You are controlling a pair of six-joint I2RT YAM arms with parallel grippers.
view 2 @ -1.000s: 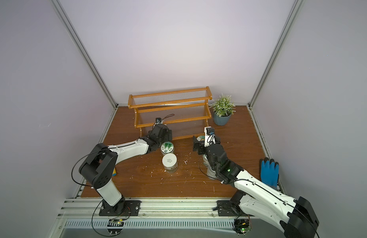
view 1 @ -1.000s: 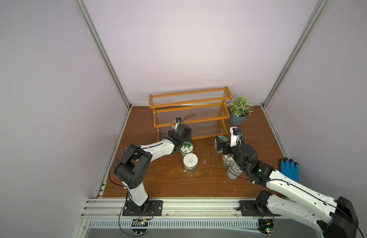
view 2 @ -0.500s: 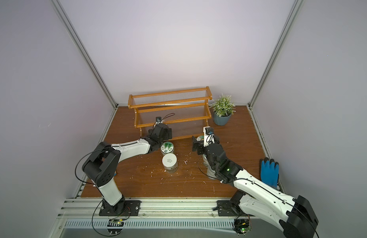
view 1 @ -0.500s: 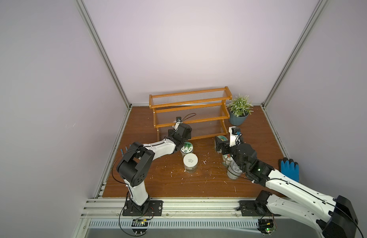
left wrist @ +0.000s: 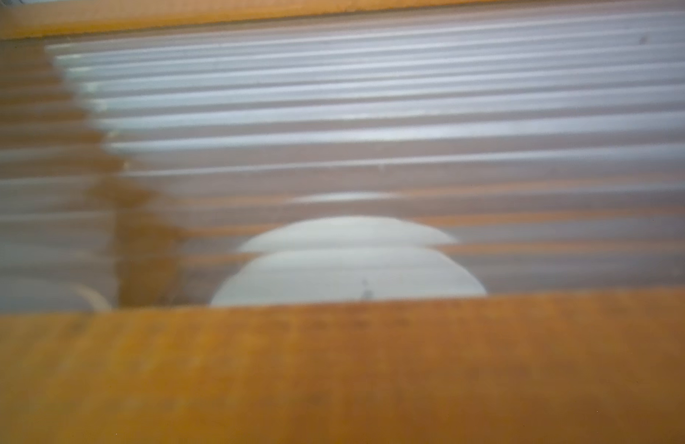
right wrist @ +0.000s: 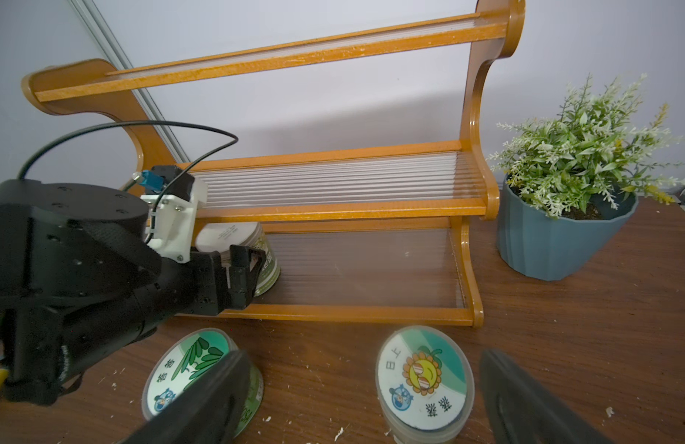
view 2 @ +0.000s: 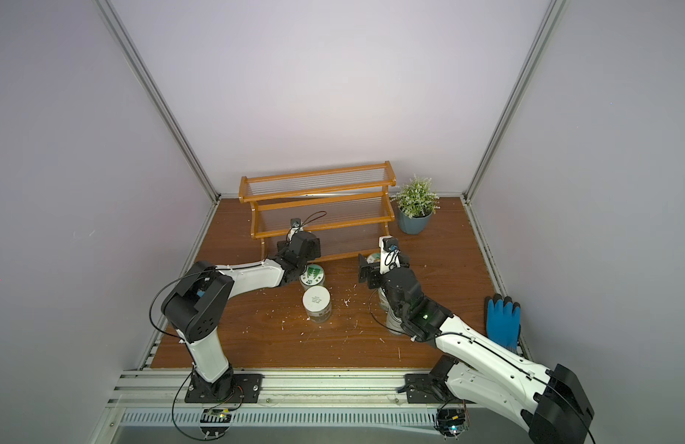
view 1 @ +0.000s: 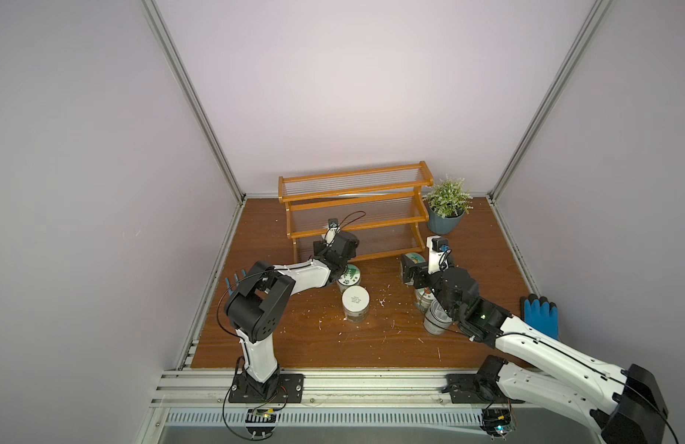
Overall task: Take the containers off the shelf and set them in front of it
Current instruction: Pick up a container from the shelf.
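The left pincer (right wrist: 239, 269), jaws wide and empty, sits at the lowest tier of the orange-brown wooden shelf (right wrist: 352, 311). 1 upright white-lidded clear jar (right wrist: 227, 236) stands there, straight ahead of it. The right pincer (right wrist: 362, 365), equally wide, hovers farther off over the counter (right wrist: 563, 346).

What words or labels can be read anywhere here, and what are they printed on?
"日上", as it seems, sideways on the sunflower jar lid; two more characters under the flower are unclear.
"苔苔", uncertain, on the green tree jar lid.
Grey print on the white-lidded jar standing on the shelf: too small to read.
Print on the plain white jar in a top view: too small to read.
Nothing else is legible.
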